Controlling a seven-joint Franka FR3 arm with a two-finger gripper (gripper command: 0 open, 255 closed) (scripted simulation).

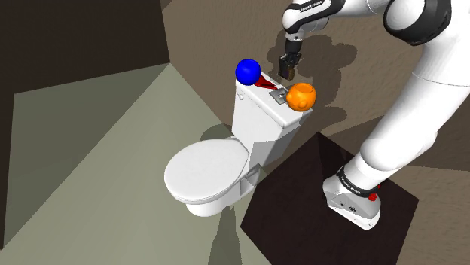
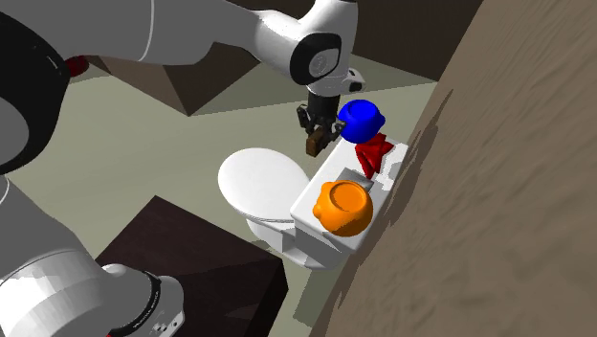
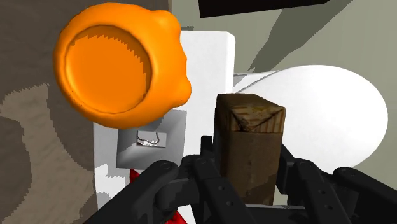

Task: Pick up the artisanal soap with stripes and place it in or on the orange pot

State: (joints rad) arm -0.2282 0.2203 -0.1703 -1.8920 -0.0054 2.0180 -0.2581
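Note:
My gripper (image 3: 249,189) is shut on a brown block of soap (image 3: 249,137), which stands upright between the black fingers (image 3: 191,181). In the shoulder view the gripper (image 1: 287,69) hangs with the soap (image 1: 286,73) just above the white toilet tank (image 1: 260,120), between a blue ball-shaped thing and the orange pot (image 1: 300,95). The pot (image 3: 118,67) sits open side up at one end of the tank lid, a short way from the soap. From the second exterior view, the soap (image 2: 314,144) hangs over the tank's front edge, and the pot (image 2: 343,206) lies nearer the camera.
A blue ball-shaped thing (image 1: 248,71) and a red item (image 1: 263,81) occupy the tank's other end. A grey flush plate (image 3: 153,137) lies between them and the pot. The closed toilet lid (image 1: 205,169) is below. A brown wall (image 2: 497,191) rises behind the tank.

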